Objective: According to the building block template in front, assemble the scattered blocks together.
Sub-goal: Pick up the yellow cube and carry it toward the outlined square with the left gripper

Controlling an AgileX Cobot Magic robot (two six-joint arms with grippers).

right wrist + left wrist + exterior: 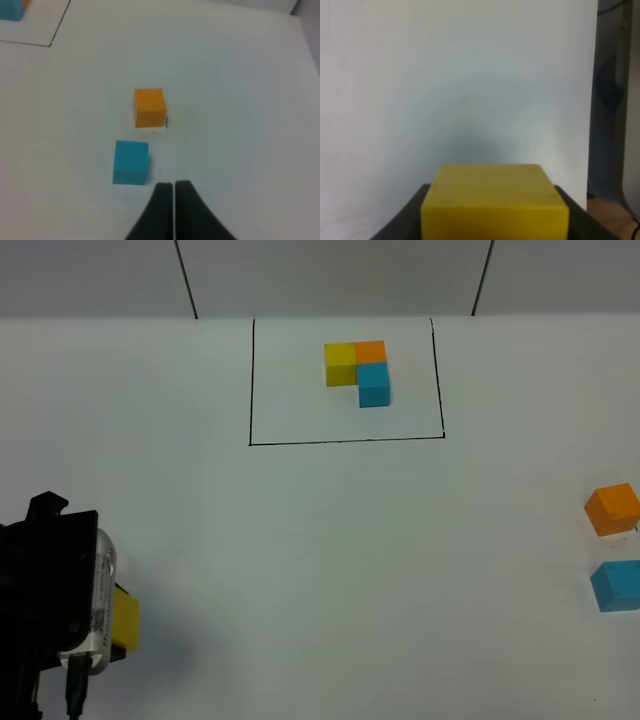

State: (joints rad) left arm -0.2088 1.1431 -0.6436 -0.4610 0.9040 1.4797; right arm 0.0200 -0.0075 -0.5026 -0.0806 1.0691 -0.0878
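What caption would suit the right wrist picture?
Shut right gripper near a loose blue cube and orange cube on a white table.

A white tabletop (300, 570) fills most of the exterior high view, matte and plain. Behind its far edge stands a grey wall (330, 275) crossed by two thin dark lines (186, 280), both slanted. Past the table's side, the left wrist view shows a strip of brownish floor (612, 212) in shadow
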